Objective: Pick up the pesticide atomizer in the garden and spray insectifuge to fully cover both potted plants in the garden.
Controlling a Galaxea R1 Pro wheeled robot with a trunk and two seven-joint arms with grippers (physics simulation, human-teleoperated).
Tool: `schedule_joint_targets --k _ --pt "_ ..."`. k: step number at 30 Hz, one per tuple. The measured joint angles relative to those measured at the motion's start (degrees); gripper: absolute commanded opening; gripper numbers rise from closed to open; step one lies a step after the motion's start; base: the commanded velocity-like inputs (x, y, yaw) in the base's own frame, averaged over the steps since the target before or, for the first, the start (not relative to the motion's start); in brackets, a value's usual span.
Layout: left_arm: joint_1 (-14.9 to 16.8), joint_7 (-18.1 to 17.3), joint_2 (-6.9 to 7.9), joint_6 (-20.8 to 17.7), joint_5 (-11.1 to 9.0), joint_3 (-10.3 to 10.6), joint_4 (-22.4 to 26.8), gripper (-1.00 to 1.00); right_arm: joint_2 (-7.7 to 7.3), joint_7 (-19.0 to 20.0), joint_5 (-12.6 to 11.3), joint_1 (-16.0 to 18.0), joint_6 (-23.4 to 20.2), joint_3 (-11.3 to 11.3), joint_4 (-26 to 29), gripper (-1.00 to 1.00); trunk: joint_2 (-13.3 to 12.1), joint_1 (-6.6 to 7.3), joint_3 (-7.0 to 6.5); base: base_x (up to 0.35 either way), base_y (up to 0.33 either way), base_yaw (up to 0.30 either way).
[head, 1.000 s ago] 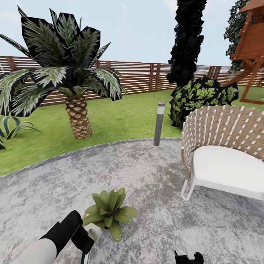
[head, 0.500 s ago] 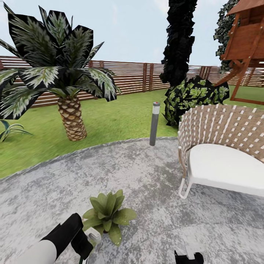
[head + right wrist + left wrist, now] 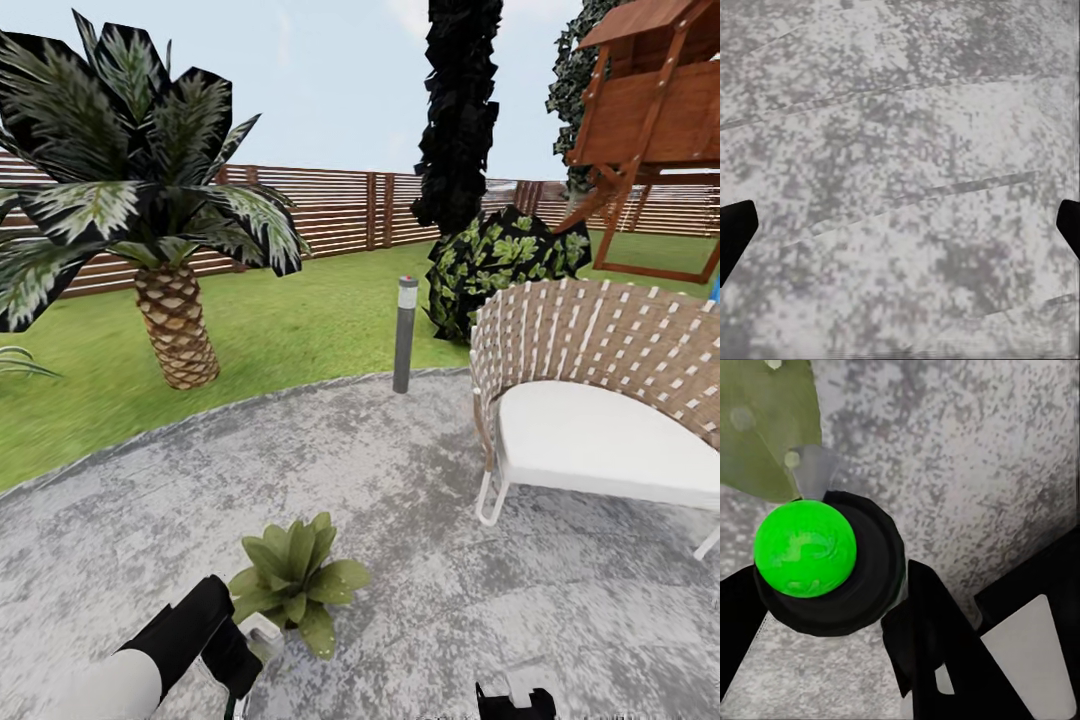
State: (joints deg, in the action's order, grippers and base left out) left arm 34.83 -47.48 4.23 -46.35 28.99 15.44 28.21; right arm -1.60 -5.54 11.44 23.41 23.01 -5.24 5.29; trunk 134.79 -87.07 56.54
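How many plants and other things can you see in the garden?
Potted plants: 1
Palm trees: 1
Bushes: 1
Tall dark trees: 1
Chairs: 1
Lamp posts: 1
Wooden playhouses: 1
Total: 7

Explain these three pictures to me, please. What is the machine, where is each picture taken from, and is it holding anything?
This is a simulated wheeled robot with two arms, steered by a person. The wide picture comes from a camera on its head, looking over a grey patio to lawn, a palm, a fence and a woven chair. A small potted plant sits on the paving, with the left arm just before it. The other two pictures come from cameras at the wrists. In the left one, the left gripper seems to be shut on a sprayer, seen end-on as a dark round body with a bright green cap, beside a leaf. In the right one, the right gripper is open, its dark fingertips wide apart over bare paving.
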Motion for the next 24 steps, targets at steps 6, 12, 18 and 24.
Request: schedule_joint_targets --k 6,12,18,24 --pt "0.41 0.09 -3.62 -0.81 0.01 0.17 0.17 -1.00 0.01 -0.02 0.00 0.01 0.00 -0.01 -0.01 1.00 0.00 0.00 0.00 0.000 0.002 -0.072" --pt "-0.31 0.07 -3.21 -0.55 0.46 0.46 -0.72 -1.00 0.01 -0.02 0.00 0.01 0.00 0.00 -0.02 1.00 0.00 0.00 0.00 0.000 0.000 -0.001" --pt "-0.52 0.09 -1.29 -0.24 0.41 0.38 -0.77 -1.00 0.01 -0.02 0.00 0.01 0.00 0.00 -0.04 1.00 0.00 0.00 0.00 0.000 0.000 0.000" --pt "0.32 -0.50 -2.82 -0.92 -0.21 0.17 0.01 -1.00 0.01 -0.02 0.00 0.01 0.00 -0.01 -0.01 1.00 0.00 0.00 0.00 0.000 0.000 0.000"
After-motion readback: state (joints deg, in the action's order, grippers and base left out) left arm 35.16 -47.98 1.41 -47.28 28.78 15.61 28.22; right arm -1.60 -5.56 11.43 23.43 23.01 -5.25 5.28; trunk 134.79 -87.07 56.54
